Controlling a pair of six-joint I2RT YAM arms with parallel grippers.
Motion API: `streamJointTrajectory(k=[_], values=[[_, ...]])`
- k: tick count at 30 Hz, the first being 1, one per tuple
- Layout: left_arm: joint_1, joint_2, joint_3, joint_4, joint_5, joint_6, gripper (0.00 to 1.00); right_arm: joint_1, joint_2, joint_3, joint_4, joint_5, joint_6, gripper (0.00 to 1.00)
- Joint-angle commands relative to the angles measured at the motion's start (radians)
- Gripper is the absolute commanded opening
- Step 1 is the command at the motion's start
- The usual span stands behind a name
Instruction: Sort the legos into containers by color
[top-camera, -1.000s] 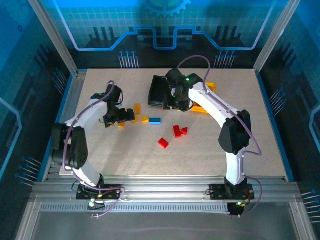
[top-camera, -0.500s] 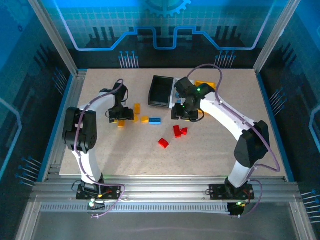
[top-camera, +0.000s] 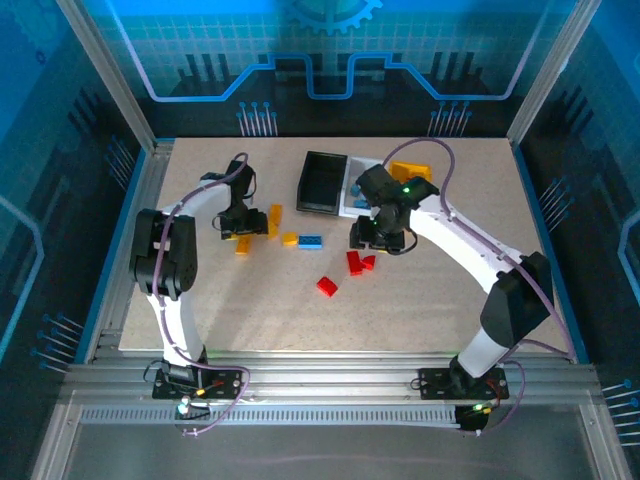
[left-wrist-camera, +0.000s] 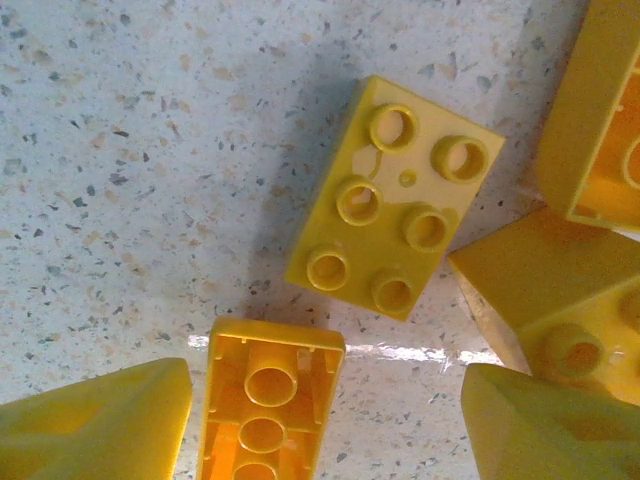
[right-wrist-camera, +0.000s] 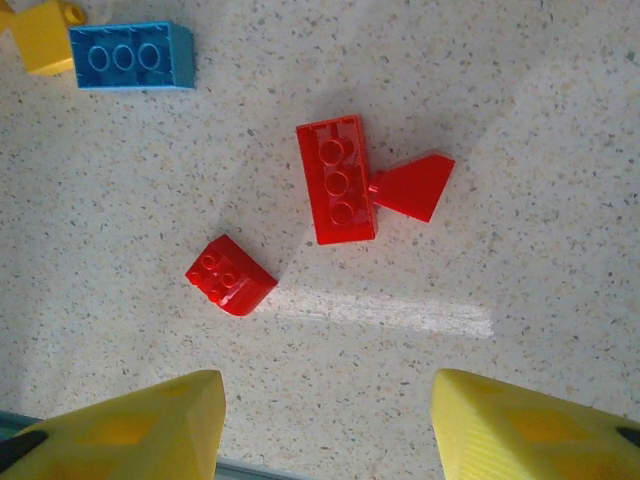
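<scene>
1. Left gripper (top-camera: 243, 224): hangs low over a cluster of yellow bricks (top-camera: 273, 219) on the left half of the table (top-camera: 250, 320).
2. Left wrist view, same gripper (left-wrist-camera: 325, 388): jaws parted, straddling an upturned yellow brick (left-wrist-camera: 268, 400), hollow side up. Brick close against the jaw at that view's left, clear gap to the other jaw. Not clenched on it.
3. Just beyond it: six-stud yellow brick (left-wrist-camera: 394, 211), flat on the table, studs up. Two more yellow pieces at that view's right edge, close together; cannot tell whether touching.
4. Blue brick (top-camera: 311, 241): lies flat just right of the yellow cluster, apart from both grippers. Shows three rings on its upper face in the right wrist view.
5. Black bin (top-camera: 322, 183): stands at the back of the table, near centre. Interior too dark to read.
6. Red bricks (top-camera: 353, 262): three loose on the table in front of the bins. Small rounded piece (right-wrist-camera: 228, 277) lies apart; long brick (right-wrist-camera: 337, 180) lies with a red wedge (right-wrist-camera: 410, 187) touching its side.
7. White bin (top-camera: 350, 205): just right of the black bin, mostly hidden behind the right arm.
8. Right gripper (top-camera: 378, 238): hovers between the bins and the red bricks. Wrist view (right-wrist-camera: 328, 390): jaws released, nothing between them, red and blue bricks on the table below.
9. Yellow bin (top-camera: 410, 171): rightmost in the row, partly behind the right arm.
</scene>
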Motion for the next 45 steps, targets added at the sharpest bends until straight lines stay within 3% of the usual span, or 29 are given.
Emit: streamJointTrajectory(k=[1,8,18,39,45], values=[[0.022,-0.001,-0.042,-0.007,-0.026,0.012,0.75,0.02,-0.014,-0.023,0.013,-0.003,0.028,0.58],[0.027,-0.125,-0.093,0.037,0.032,0.031,0.78,0.057,0.038,-0.024,0.022,-0.001,0.022,0.58],[0.052,-0.064,-0.093,0.024,0.018,0.046,0.74,0.074,0.076,0.019,0.018,-0.007,0.018,0.58],[0.056,0.003,-0.078,0.023,0.062,0.038,0.39,0.079,0.058,0.001,0.036,0.004,0.056,0.59],[0.069,-0.027,-0.08,0.021,0.088,0.027,0.35,0.08,0.066,0.018,0.026,0.006,0.052,0.59]])
